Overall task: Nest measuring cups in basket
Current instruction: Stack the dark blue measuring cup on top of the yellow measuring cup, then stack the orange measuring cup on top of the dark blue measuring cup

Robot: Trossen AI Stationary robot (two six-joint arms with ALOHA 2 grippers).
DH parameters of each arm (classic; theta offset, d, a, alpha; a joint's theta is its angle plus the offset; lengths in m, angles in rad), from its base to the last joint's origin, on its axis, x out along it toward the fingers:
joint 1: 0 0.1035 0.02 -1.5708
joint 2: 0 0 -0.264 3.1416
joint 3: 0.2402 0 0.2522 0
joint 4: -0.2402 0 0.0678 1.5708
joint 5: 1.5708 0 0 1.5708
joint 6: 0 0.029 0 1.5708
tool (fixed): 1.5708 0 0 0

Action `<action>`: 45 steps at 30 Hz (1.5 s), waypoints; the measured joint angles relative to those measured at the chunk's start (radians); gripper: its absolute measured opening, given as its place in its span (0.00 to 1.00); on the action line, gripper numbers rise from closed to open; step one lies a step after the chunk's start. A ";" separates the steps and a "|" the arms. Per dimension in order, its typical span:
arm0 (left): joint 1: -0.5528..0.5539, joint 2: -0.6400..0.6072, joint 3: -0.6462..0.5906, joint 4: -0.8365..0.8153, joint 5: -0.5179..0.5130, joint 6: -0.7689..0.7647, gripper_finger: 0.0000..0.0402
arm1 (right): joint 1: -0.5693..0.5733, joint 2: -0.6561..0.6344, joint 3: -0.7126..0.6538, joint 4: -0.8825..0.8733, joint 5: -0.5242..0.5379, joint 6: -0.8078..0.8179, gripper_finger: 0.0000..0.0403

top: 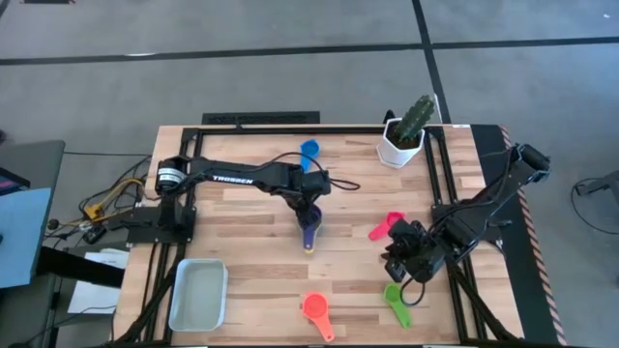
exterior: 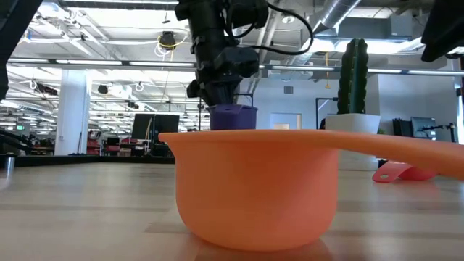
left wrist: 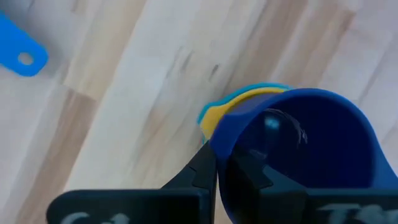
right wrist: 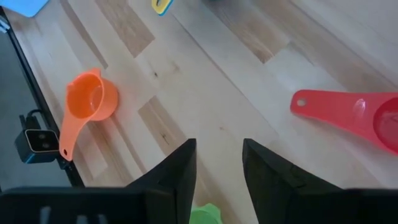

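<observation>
My left gripper [top: 309, 215] is over the middle of the table, shut on a purple measuring cup [left wrist: 298, 155]. The rims of a teal cup [left wrist: 258, 89] and a yellow cup [left wrist: 213, 118] show just past the purple cup's far side. Whether it sits in them I cannot tell. A blue cup [top: 309, 150] lies farther back. My right gripper [right wrist: 219, 168] hangs open over bare wood between a pink cup [top: 387, 227] and a green cup [top: 397, 302]. An orange cup [top: 316, 311] lies at the near edge. The basket [top: 198, 295] stands at the near left corner. My left gripper pinches the purple cup's side wall at the rim [left wrist: 219, 152], with one finger [left wrist: 200, 175] outside the bowl and the other inside. The fingers come from above, slanting down. The cup is upright with its mouth up. Its underside is hidden, so I cannot tell whether it is lifted clear.
A white faceted pot with a cactus [top: 404, 135] stands at the far right. Black frame rails run along the table's left and right sides. Open wood lies between the basket and the orange cup. In the low view the orange cup [exterior: 254, 188] fills the foreground.
</observation>
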 joint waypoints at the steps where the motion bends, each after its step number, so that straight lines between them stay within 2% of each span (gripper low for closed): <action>1: -0.003 0.000 0.000 0.002 0.000 -0.004 0.04 | -0.002 0.000 0.000 0.000 0.000 0.000 0.39; 10: -0.003 0.000 0.000 -0.011 -0.010 -0.072 0.06 | -0.002 0.000 0.000 0.001 0.000 -0.002 0.38; 21: 0.005 -0.001 0.000 -0.013 0.019 0.001 0.24 | -0.002 0.000 0.000 0.004 0.001 0.005 0.41; 25: 0.005 -0.001 0.000 -0.014 0.029 -0.007 0.29 | -0.002 0.000 0.000 0.005 0.003 0.005 0.42; 39: -0.031 -0.006 0.082 -0.043 0.029 -0.107 0.29 | -0.002 0.000 0.000 0.010 0.004 0.006 0.40; 45: -0.118 -0.006 0.164 -0.122 -0.053 -0.250 0.29 | -0.004 0.000 0.000 0.010 0.004 0.032 0.43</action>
